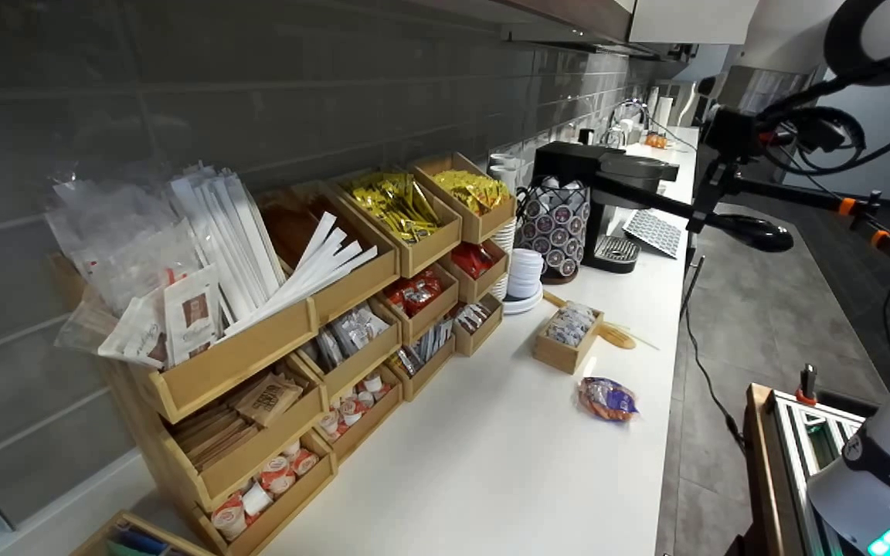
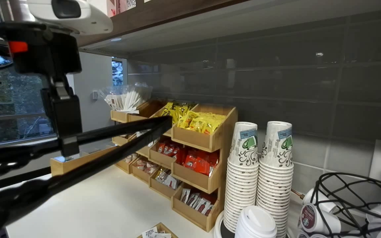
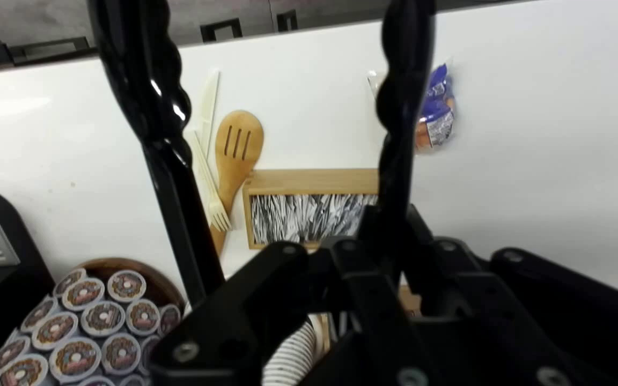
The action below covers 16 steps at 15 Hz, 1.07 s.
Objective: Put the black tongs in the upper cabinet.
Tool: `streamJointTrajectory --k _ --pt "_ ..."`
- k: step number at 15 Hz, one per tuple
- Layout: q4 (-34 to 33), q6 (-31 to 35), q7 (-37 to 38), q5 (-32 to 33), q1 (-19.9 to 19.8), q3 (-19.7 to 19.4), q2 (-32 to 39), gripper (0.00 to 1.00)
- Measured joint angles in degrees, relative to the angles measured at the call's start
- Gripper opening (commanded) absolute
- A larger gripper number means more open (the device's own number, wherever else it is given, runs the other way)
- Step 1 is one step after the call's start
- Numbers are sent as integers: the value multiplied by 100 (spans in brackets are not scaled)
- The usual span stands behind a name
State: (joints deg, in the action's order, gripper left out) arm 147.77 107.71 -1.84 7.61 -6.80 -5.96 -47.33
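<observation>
The hand (image 2: pixel 68 145) pinches one arm of the black tongs (image 2: pixel 137 140); their other arm stands apart from it. The tongs are in the air over the white surface (image 3: pixel 529 203), outside the upper cabinet (image 2: pixel 164 13), whose lower edge runs higher up. On the surface is a wooden box (image 3: pixel 309 182) of packets; one packet (image 2: pixel 154 233) reads "salt". Just beside the box lie a slotted wooden spatula (image 3: pixel 234 169), a pale fork (image 3: pixel 218 212) and a pale knife (image 3: pixel 210 107). Near them lies a small colourful packet (image 3: pixel 438 115), its print illegible. Pods (image 3: pixel 75 356) carry ring-shaped logos, the lettering too small to read. Paper cups (image 2: pixel 242 145), in two stacks beside the wooden tiered rack (image 2: pixel 192 138), bear a green mug picture and a blue label, its print unreadable. Lettering on the robot's base (image 1: pixel 847 494) begins "FRANK".
</observation>
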Motion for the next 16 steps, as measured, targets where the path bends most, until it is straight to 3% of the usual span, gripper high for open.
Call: streamJointTrajectory --k 1,6,7,11,16 --pt "-126 1 -3 -28 49 1 -36 14" --pt "-468 129 51 -214 70 -7 -147 14" --pt "-468 129 53 -214 70 -8 -145 4" --pt "-532 129 45 -212 69 -12 -132 4" --pt "-1083 -7 -199 -212 74 -78 -78 4"
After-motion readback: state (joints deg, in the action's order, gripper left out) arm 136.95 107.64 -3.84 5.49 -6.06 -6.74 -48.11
